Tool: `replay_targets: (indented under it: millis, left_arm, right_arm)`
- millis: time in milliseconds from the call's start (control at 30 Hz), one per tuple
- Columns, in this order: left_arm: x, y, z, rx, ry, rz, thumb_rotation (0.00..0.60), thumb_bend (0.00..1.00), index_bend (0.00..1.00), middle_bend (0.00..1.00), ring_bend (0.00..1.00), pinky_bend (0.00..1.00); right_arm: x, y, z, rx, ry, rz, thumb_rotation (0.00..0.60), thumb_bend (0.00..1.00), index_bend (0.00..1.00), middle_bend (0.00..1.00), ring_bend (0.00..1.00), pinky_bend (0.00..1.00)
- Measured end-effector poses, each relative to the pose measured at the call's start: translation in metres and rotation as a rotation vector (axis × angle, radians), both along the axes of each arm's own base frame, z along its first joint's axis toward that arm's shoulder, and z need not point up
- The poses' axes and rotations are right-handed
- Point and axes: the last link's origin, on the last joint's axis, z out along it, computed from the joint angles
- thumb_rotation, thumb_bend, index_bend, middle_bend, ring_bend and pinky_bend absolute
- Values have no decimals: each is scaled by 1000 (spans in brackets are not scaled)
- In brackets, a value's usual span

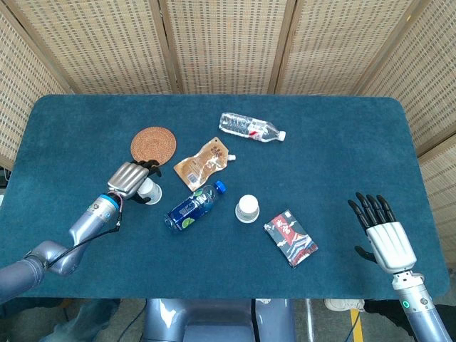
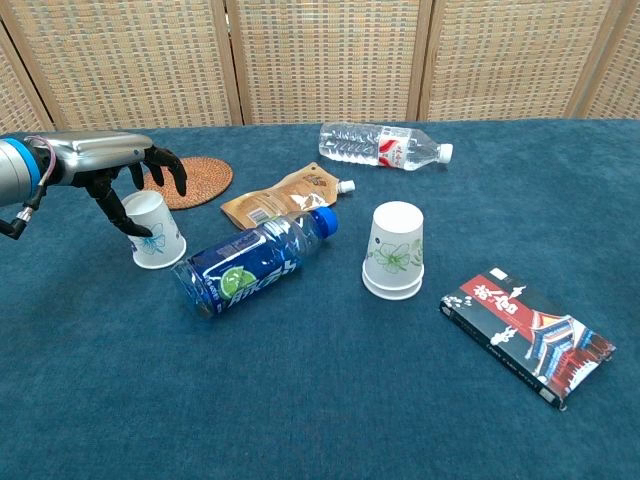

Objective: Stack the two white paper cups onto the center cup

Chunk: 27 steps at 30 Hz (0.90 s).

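Note:
A white paper cup with a blue flower print (image 1: 150, 192) (image 2: 155, 232) stands upside down at the left. My left hand (image 1: 130, 178) (image 2: 112, 160) arches over it, the fingers (image 2: 168, 172) curled above and behind its top. The thumb (image 2: 132, 226) lies against its left side, and the grip is not closed. The center cup (image 1: 247, 208) (image 2: 394, 251), white with a green print, stands upside down in the middle, and its bottom rim looks doubled. My right hand (image 1: 385, 232) hovers with fingers spread near the front right edge, holding nothing; the chest view does not show it.
A blue drink bottle (image 1: 192, 206) (image 2: 255, 262) lies between the two cups. Behind them are a woven coaster (image 1: 152, 144) (image 2: 190, 182), a brown pouch (image 1: 204, 162) (image 2: 285, 196) and a clear water bottle (image 1: 249, 128) (image 2: 380, 145). A red-black box (image 1: 291, 237) (image 2: 527, 333) lies right of the center cup.

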Motion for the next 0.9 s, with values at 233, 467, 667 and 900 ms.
replay_targets:
  millis: [233,467,667,900]
  left_arm:
    - [2,3,-4,27,-12,0,600,314,546,374,413,425]
    - [15,3,11,51,-55,-29,600,308,540,377,415,427]
    - [40,0,32,74,-108,-88,600,334,540,376,415,427]
    - [100,-12,55,68,-190,-201,600,336,536,377,415,427]
  right_arm:
    - [0,-1,3,-16,-10,-2,600,0,64,0,0,0]
    - [0,-1,5,-21,-24,-6,600,0,64,0,0,0]
    - [1,-1,8,-31,-37,-6,600,0,64,0,0,0]
    - [1,-1,16,-52,-57,-9,600,0,69,0,0,0]
